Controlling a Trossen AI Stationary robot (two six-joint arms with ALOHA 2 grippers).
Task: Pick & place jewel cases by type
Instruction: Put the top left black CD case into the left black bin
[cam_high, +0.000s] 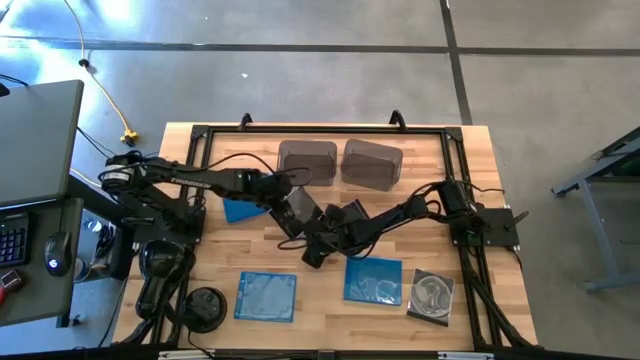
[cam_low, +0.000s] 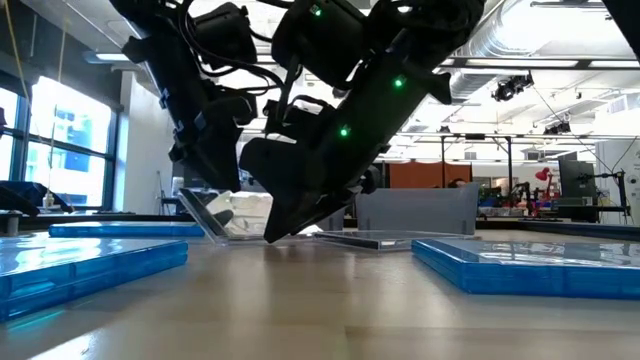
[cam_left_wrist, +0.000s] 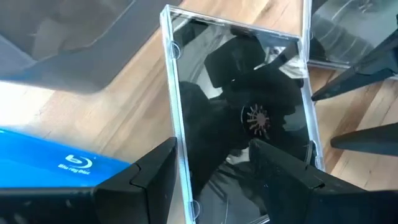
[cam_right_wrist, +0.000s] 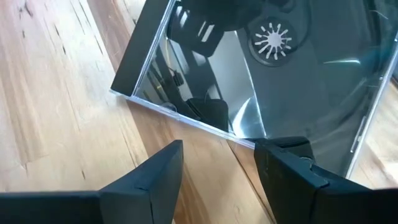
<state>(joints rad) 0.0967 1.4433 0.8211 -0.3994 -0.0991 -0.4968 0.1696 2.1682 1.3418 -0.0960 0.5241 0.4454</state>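
A dark jewel case (cam_left_wrist: 236, 93) with clear edges lies mid-table (cam_high: 297, 212). In the low view it stands tilted (cam_low: 205, 215), its lower edge on the wood. My left gripper (cam_left_wrist: 212, 146) hovers open over its near end. My right gripper (cam_right_wrist: 217, 144) is open and low at the table (cam_low: 272, 235), at the same case's corner (cam_right_wrist: 249, 137). Three blue jewel cases (cam_high: 240, 210) (cam_high: 267, 297) (cam_high: 373, 281) and a clear one holding a silver disc (cam_high: 432, 296) lie flat. Another case (cam_left_wrist: 348, 25) shows beyond the dark one. My left gripper has one finger (cam_left_wrist: 280, 174) over the case's face and the other (cam_left_wrist: 155, 180) beside its long edge; I cannot tell whether either touches it. My right gripper has one fingertip (cam_right_wrist: 280, 162) at the case's near corner; I cannot tell whether it touches.
Two smoky grey bins (cam_high: 307, 160) (cam_high: 372, 163) stand at the table's far side. A round black object (cam_high: 205, 305) sits at the near left corner. Both arms cross the table's middle, close together. Bare wood shows between the near blue cases.
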